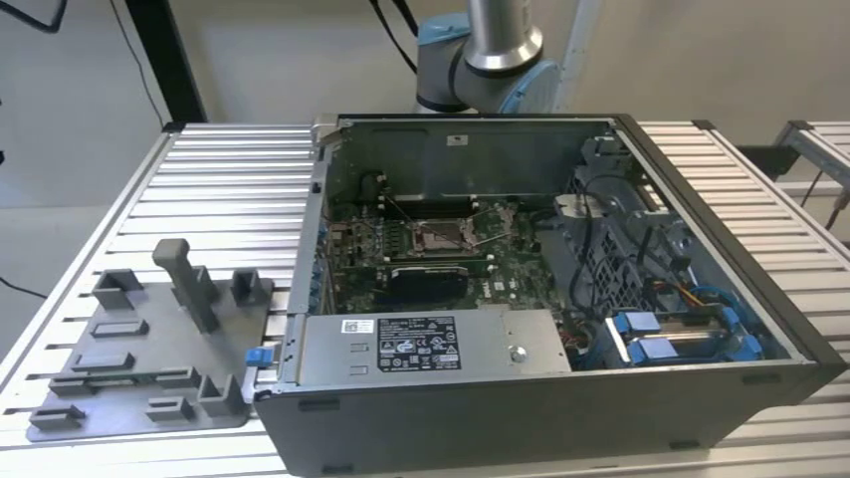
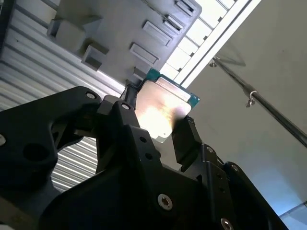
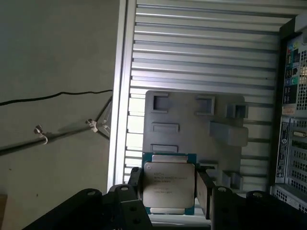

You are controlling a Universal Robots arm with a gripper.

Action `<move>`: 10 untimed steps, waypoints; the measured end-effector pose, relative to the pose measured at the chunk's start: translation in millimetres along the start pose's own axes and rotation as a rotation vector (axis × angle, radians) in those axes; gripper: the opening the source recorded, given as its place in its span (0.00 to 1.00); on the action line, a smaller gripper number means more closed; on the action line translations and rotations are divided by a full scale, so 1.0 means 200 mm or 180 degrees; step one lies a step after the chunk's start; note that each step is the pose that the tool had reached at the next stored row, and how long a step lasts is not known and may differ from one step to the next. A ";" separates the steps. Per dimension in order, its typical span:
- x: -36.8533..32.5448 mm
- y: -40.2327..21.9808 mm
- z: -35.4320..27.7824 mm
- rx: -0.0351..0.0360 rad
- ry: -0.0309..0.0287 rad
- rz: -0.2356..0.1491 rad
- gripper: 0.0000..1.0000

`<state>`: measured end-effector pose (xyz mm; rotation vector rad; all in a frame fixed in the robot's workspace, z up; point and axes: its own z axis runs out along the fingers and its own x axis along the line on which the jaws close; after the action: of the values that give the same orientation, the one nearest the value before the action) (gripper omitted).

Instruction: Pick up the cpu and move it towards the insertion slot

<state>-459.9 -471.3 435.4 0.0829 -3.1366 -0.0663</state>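
The cpu (image 3: 169,184) is a flat square chip with a silvery top and a green rim, and its top (image 2: 160,110) glints in the second wrist view. My gripper (image 3: 169,192) (image 2: 157,123) is shut on it, one black finger (image 3: 136,184) on each of two opposite sides. The held chip hangs well above the grey fixture tray (image 3: 192,129). The insertion slot (image 1: 439,236) is a square socket with a silver frame on the green motherboard, inside the open computer case (image 1: 558,299) in the exterior view.
The fixture tray (image 1: 146,349) with upright grey blocks lies on the ribbed metal table (image 1: 226,189) at the exterior view's left of the case. A power supply (image 1: 425,344) and blue-clipped drive bays (image 1: 678,334) stand around the motherboard. The arm's column (image 1: 492,50) rises behind the case.
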 end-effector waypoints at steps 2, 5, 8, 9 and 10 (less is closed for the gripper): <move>0.000 0.000 0.000 0.0000 0.0000 0.0001 0.00; -0.016 -0.001 -0.001 0.0000 0.0001 0.0001 0.00; -0.060 -0.003 -0.001 0.0000 0.0001 0.0000 0.00; -0.078 -0.004 -0.001 0.0000 0.0001 0.0000 0.00; -0.096 -0.005 -0.001 0.0000 0.0001 0.0000 0.00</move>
<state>-440.7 -471.3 435.5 0.0827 -3.1362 -0.0660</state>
